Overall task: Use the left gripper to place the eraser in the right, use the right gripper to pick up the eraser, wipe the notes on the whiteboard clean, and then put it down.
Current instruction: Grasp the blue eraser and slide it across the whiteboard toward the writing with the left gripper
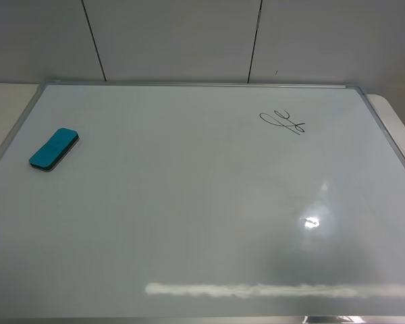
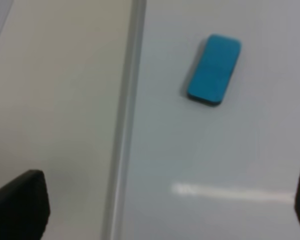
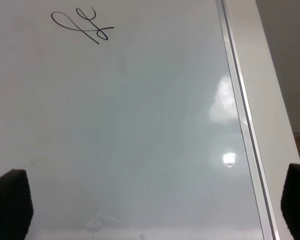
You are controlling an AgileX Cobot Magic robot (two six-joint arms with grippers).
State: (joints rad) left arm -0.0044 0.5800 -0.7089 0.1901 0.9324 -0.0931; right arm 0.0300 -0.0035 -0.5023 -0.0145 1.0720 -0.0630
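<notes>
The teal-blue eraser [image 1: 54, 149] lies flat on the whiteboard [image 1: 189, 202] near its left edge; it also shows in the left wrist view [image 2: 214, 69]. The notes [image 1: 282, 121], a black marker squiggle, sit at the board's upper right and also show in the right wrist view [image 3: 82, 25]. Neither arm shows in the exterior high view. My left gripper [image 2: 165, 205] is open and empty, hovering over the board's left frame, apart from the eraser. My right gripper [image 3: 155, 205] is open and empty above the board's right part, apart from the notes.
The whiteboard's silver frame [image 2: 122, 125] runs beside a beige table surface [image 2: 55, 100] on the left. On the right, the frame [image 3: 242, 125] borders a white table edge [image 3: 267, 100]. A grey panelled wall [image 1: 189, 40] stands behind the board.
</notes>
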